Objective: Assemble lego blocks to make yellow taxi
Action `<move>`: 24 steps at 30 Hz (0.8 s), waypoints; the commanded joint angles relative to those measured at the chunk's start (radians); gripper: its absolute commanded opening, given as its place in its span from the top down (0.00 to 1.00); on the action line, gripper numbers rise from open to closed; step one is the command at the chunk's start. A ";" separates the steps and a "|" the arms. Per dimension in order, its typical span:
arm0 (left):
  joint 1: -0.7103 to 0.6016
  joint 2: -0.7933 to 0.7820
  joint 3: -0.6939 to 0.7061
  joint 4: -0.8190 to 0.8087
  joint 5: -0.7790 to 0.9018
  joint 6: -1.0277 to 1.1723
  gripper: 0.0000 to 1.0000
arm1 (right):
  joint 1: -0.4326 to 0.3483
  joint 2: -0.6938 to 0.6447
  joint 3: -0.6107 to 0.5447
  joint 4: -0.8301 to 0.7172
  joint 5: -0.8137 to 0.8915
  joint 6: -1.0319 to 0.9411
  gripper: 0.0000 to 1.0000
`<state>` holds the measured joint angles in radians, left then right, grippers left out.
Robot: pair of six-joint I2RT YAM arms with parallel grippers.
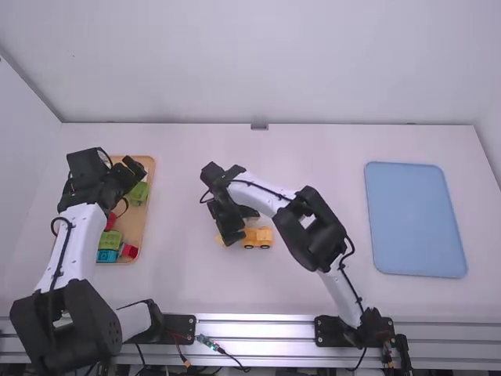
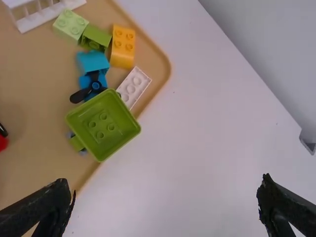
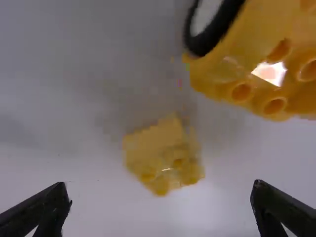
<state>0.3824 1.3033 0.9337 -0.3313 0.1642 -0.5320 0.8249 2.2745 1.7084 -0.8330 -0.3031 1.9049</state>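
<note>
The fingers of the right gripper [image 1: 235,225] are held spread, with nothing pinched between them. The small yellow block [image 3: 160,155] is located on the table [image 1: 313,294], ahead of the gap between the fingertips, and is touched by neither. The yellow vehicle body [image 1: 258,237], fitted with black-tyred wheels, is positioned near the same gripper, off to one side of the gap and apart from the block. Studs are seen on both parts.

The left gripper [image 1: 127,178] is situated at the wooden tray [image 2: 160,52], well apart from the vehicle body. Its fingers are likewise spread, and nothing is gripped; one is seen over the tray, the other over the table. Ahead of its fingers, a green square block [image 2: 102,126], an orange block [image 2: 122,47] and a white studded block [image 2: 133,88] are contained in the tray.
</note>
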 commanded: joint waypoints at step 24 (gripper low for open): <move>0.004 -0.015 -0.007 -0.008 0.012 -0.003 0.01 | 0.002 0.009 -0.021 -0.006 0.156 -0.317 0.27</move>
<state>0.3824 1.3029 0.9337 -0.3351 0.1646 -0.5323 0.8280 2.2749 1.6947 -0.8276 -0.1822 1.6119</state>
